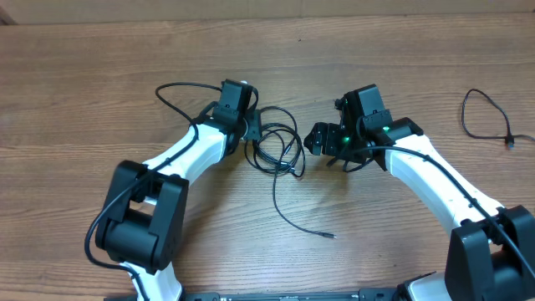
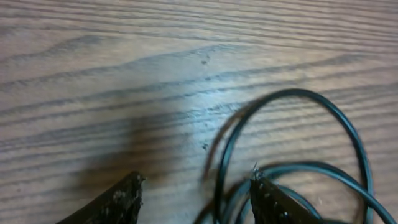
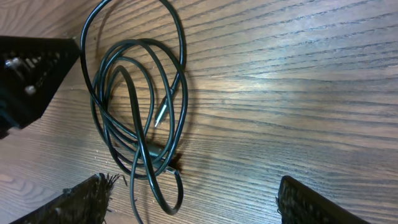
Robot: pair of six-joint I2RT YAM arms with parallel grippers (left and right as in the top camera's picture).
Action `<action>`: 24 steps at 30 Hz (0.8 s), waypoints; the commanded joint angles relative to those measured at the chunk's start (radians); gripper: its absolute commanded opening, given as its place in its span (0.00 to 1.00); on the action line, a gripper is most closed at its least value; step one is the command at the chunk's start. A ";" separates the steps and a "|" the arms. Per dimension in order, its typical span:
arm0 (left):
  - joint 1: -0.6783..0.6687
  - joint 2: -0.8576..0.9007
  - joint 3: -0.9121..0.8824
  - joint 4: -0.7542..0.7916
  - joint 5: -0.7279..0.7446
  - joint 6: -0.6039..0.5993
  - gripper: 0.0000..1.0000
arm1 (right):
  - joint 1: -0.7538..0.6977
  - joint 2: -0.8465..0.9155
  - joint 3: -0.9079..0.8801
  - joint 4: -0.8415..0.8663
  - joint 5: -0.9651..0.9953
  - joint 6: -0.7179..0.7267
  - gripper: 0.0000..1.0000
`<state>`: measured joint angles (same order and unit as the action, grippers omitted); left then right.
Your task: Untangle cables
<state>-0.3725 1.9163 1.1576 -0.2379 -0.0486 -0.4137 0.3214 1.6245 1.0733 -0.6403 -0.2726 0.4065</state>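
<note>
Black cords, the cables (image 1: 277, 144), lie coiled in overlapping loops mid-way across the wooden table (image 1: 84, 67), one loose tail trailing toward the near edge, while a separate cable (image 1: 489, 117) lies well apart at the far right, apparently clear of the bundle. We see the left gripper (image 1: 253, 127) about half open at the coil's left edge, one fingertip (image 2: 264, 193) against the strands, which we judge readies it to pinch a loop. The right gripper (image 1: 320, 139) hangs released and empty just right of the coil, facing it, likely to draw a strand away.
</note>
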 commanded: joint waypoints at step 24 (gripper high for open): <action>0.046 -0.111 0.235 -0.357 -0.011 0.047 0.04 | -0.002 -0.018 0.008 -0.126 -0.196 -0.012 0.97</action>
<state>-0.3374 1.9213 1.2957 -0.5568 -0.0647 -0.3843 0.3210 1.6245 1.0733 -0.7605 -0.3511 0.4030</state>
